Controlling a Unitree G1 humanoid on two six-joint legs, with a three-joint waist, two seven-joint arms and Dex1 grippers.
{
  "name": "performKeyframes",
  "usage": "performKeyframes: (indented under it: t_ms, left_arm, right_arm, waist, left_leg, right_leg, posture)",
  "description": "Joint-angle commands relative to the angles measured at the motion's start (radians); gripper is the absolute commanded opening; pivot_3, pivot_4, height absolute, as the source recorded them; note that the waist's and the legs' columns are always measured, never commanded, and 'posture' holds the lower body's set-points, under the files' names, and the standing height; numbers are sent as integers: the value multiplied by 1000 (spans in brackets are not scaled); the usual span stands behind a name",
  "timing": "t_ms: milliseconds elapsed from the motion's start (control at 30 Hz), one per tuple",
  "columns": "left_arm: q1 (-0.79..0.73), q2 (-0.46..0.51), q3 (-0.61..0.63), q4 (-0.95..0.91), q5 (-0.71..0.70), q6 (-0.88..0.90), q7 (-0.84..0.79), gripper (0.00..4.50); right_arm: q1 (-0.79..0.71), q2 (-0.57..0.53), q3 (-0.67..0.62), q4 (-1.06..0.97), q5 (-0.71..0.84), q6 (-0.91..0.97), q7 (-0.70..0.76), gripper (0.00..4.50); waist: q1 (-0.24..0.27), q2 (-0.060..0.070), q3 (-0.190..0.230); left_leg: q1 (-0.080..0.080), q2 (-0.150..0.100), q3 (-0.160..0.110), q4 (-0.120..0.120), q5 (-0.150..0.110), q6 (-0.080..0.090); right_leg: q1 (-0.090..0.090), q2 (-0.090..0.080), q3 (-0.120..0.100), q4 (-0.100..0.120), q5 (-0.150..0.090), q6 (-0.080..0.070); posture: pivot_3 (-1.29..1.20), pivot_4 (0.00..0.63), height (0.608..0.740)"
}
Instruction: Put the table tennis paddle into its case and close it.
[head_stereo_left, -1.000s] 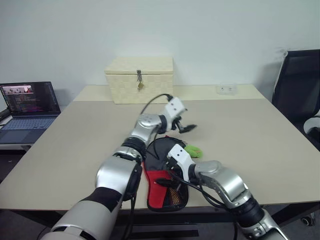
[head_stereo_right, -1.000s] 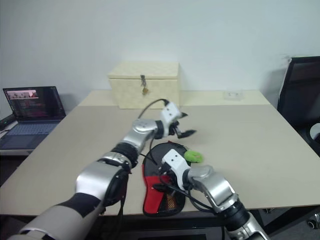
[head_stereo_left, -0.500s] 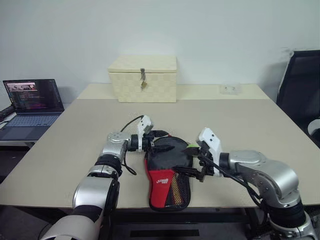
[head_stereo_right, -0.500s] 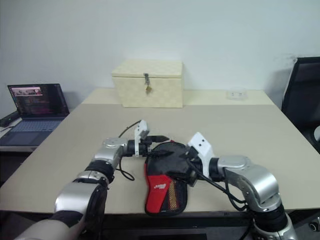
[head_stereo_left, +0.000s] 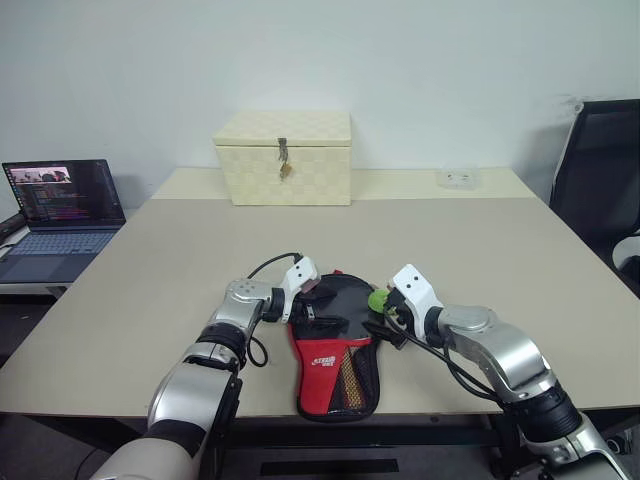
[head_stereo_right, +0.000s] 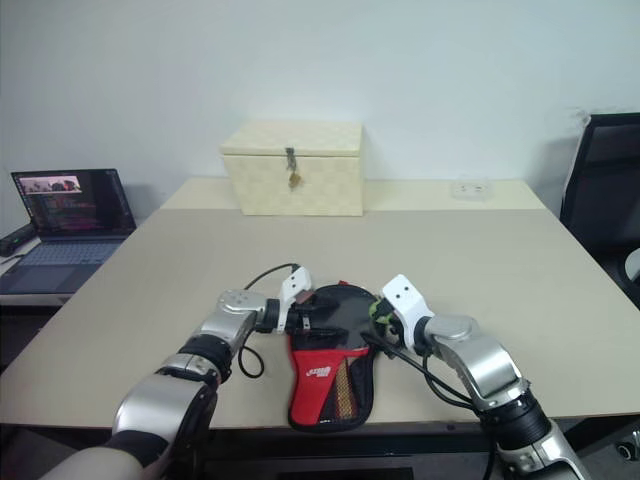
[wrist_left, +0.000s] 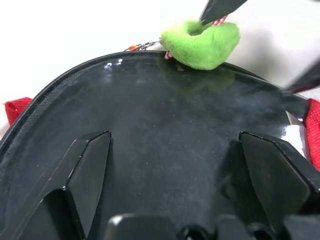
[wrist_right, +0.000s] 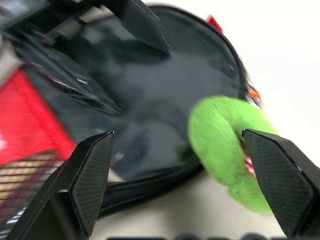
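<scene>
- Left gripper (head_stereo_left: 308, 300) low at the case's (head_stereo_left: 335, 345) left side, fingers (wrist_left: 87, 172) spread wide over the black top.
- Right gripper (head_stereo_left: 383, 318) angled in opposite, fingers (wrist_right: 90, 175) spread too, beside a green fuzzy charm (head_stereo_left: 378, 299).
- Case near the desk's (head_stereo_left: 480, 260) front edge; loads of bare desk beyond.
- Paddle: can't tell where.

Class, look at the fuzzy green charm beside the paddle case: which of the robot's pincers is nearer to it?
Right. The right pincer is open right beside the green charm. The left pincer, also open, sits across the case, at its opposite edge.
</scene>
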Motion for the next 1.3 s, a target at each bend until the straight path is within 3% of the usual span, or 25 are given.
performKeyframes:
  t_ms: [33,167,233,633,933,1067,1300]
  left_arm:
    - [-2,-11,-13,16,12,-3,2,4474]
    - [1,-10,-16,14,13,-9,-2,4474]
    - [2,-10,-18,12,11,-10,-4,4500]
    - [34,-29,-29,-3,7,-25,-40,4500]
    - [45,-79,-36,-3,10,-8,-40,4500]
    - [47,-97,-41,9,16,-2,-33,4500]
    - [40,-126,-48,24,27,0,-14,4500]
  right_arm:
    - [-35,34,-21,51,-22,-57,-28,4500]
    - [-46,74,-43,116,-31,-61,-59,4500]
    - [-49,84,-51,128,-31,-57,-65,4092]
    - [-69,74,-142,164,-29,-4,-80,31]
    - [51,-137,-142,-34,4,66,68,31]
    - [179,-285,-130,-260,82,163,176,31]
    - [322,-401,-116,-573,217,269,246,31]
  waist:
    - [0,0,0]
    - [0,0,0]
    - [0,0,0]
    - [0,0,0]
    - [22,1,-1]
    - [26,1,-1]
    - [24,1,-2]
  left_leg:
    - [0,0,0,0,0,0]
    - [0,0,0,0,0,0]
    - [0,0,0,0,0,0]
    - [0,0,0,0,0,0]
    - [0,-1,-1,1,0,0]
    - [0,-2,-3,0,0,0]
    - [3,-2,-4,1,0,0]
  right_leg:
    - [0,0,0,0,0,0]
    - [0,0,0,1,0,0]
    - [0,0,0,1,0,0]
    - [0,0,0,1,0,0]
    - [2,0,-1,-1,0,0]
    - [5,-1,-3,-4,-1,1]
    - [8,-1,-3,-6,-3,6]
  posture:
    - [0,150,740]
    - [0,150,740]
    - [0,150,740]
    - [0,150,740]
    - [0,150,740]
    - [0,150,740]
    - [0,150,740]
